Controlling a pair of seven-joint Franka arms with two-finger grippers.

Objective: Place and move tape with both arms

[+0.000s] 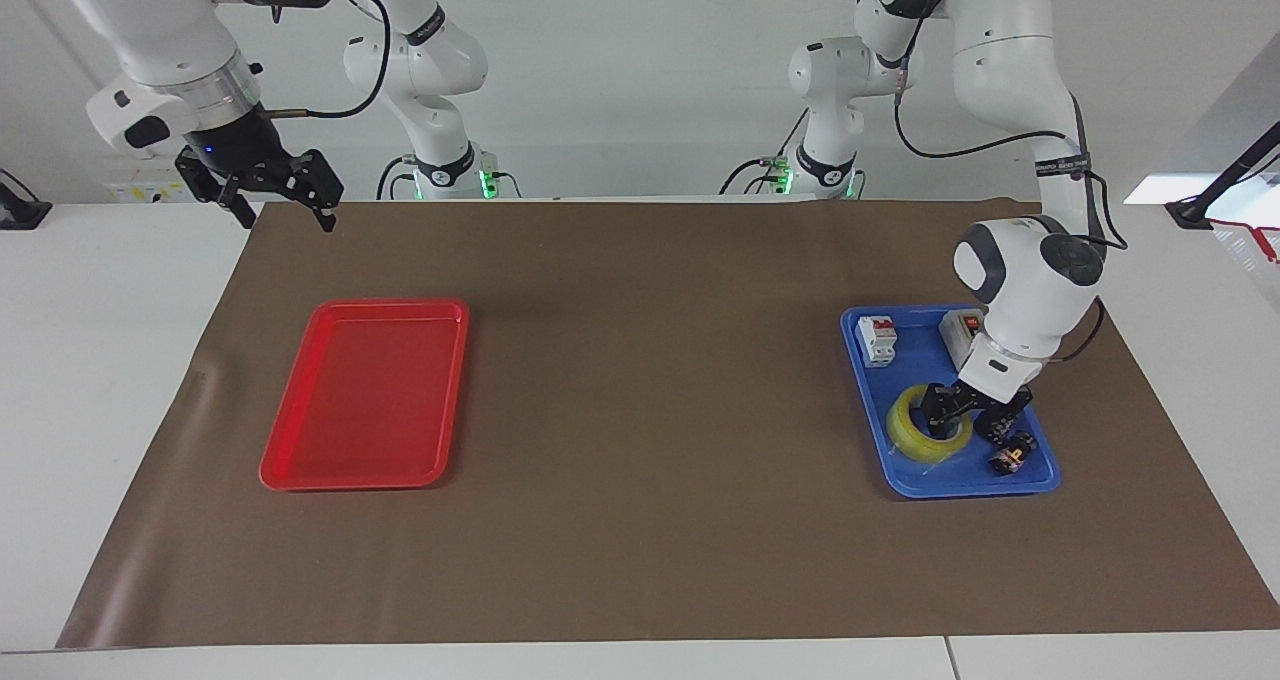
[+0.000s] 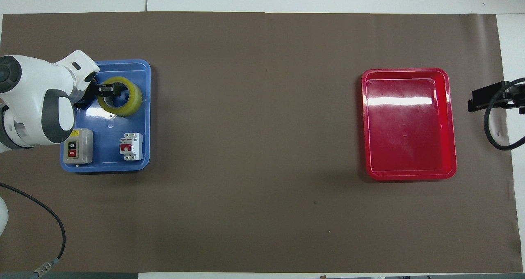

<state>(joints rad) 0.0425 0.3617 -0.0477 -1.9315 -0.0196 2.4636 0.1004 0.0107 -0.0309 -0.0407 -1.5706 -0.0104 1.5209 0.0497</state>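
The tape [image 1: 912,436] lies flat in the blue tray [image 1: 920,360] at the left arm's end of the table. It also shows in the overhead view [image 2: 128,102], as does the tray [image 2: 107,147]. My left gripper [image 1: 962,428] is down on the roll and open. One finger is inside the core and the other is outside the ring's wall, on the side toward the tray's outer edge. It shows in the overhead view too [image 2: 100,91]. My right gripper [image 1: 285,215] waits open and empty in the air over the mat's edge at the right arm's end.
The blue tray also holds a white breaker with a red switch [image 1: 877,340], a grey on/off switch box [image 2: 78,146] and small dark parts [image 1: 1012,453]. A red tray [image 1: 390,306] with nothing in it lies toward the right arm's end.
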